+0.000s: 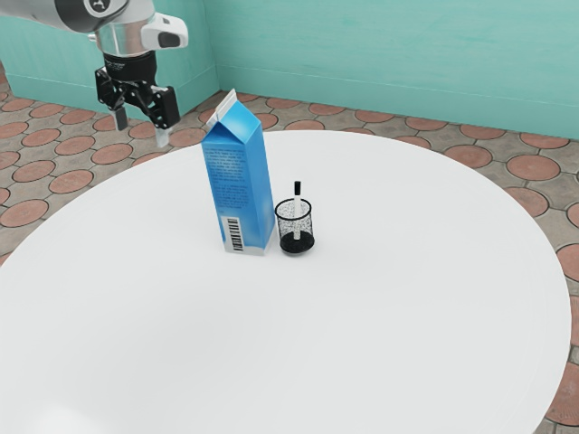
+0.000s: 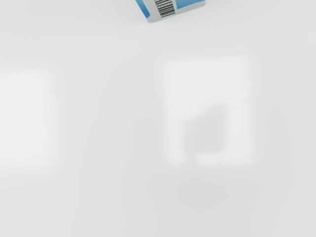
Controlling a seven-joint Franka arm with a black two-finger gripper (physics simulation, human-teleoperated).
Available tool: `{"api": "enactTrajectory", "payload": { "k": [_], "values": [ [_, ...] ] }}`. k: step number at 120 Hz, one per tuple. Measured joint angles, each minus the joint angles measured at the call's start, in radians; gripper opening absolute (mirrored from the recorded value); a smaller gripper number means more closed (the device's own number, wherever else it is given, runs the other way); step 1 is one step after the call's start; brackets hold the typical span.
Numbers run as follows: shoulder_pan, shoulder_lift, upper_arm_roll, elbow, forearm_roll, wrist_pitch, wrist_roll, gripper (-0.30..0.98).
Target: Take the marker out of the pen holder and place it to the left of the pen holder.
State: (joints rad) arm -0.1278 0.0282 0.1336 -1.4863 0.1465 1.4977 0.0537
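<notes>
My gripper (image 1: 142,128) hangs in the air near the exterior view's upper left, its two fingers apart with nothing between them. Well over to the exterior view's right of it, a black mesh pen holder (image 1: 296,243) stands on the table. The marker (image 1: 297,189) is upright inside the holder, its black end above the rim and its white body visible through the mesh.
A tall blue carton (image 1: 237,181) stands close beside the pen holder, on the gripper's side in the exterior view. The carton's base (image 2: 165,8) is in the wrist view. The round white table (image 1: 389,316) carries these things.
</notes>
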Motion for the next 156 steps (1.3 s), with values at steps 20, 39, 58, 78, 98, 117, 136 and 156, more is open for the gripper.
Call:
{"api": "enactTrajectory", "payload": {
  "k": [20, 39, 58, 78, 98, 117, 136, 156],
  "values": [
    [-0.004, 0.0, 0.001, -0.001, 0.0, -0.001, 0.005, 0.69],
    [0.006, -0.007, -0.011, -0.006, -0.012, 0.038, 0.011, 0.69],
    [-0.037, 0.079, -0.012, -0.061, 0.06, 0.246, 0.152, 0.67],
    [-0.071, 0.418, -0.013, -0.041, 0.224, 0.473, 0.38, 0.68],
    [-0.129, 0.474, -0.017, -0.042, 0.412, 0.599, 0.553, 0.68],
    [-0.162, 0.479, -0.017, -0.063, 0.555, 0.65, 0.67, 0.68],
    [-0.213, 0.544, -0.051, -0.042, 0.793, 0.678, 0.764, 0.61],
    [-0.216, 0.618, -0.067, 0.004, 1.02, 0.692, 0.842, 0.5]
  ]
}}
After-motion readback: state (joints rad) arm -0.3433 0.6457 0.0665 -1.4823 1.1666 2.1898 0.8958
